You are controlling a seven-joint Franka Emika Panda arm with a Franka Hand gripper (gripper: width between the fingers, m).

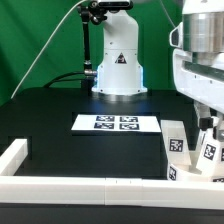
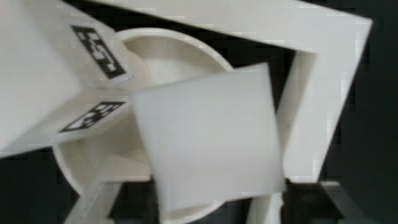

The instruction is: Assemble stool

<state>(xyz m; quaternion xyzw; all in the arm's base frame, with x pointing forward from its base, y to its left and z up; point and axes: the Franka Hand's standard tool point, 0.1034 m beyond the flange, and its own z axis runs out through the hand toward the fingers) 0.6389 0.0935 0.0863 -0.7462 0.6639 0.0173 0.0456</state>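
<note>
In the wrist view my gripper (image 2: 221, 200) is shut on a plain-faced white stool leg (image 2: 214, 135); its dark pads (image 2: 128, 200) press both of the leg's sides. Behind the leg lies the round white seat (image 2: 169, 55). A second leg (image 2: 71, 85) with two black-and-white tags leans over the seat's rim. In the exterior view the gripper (image 1: 207, 124) hangs low at the exterior view's right, gripping the top of a tagged leg (image 1: 209, 151). Another tagged leg (image 1: 177, 142) stands upright beside it. The seat is mostly hidden there.
The marker board (image 1: 115, 123) lies flat mid-table in front of the robot base (image 1: 118, 60). The long white border rail (image 1: 90, 187) runs along the front edge and up the exterior view's left side; it also shows in the wrist view (image 2: 324, 70) close to the seat.
</note>
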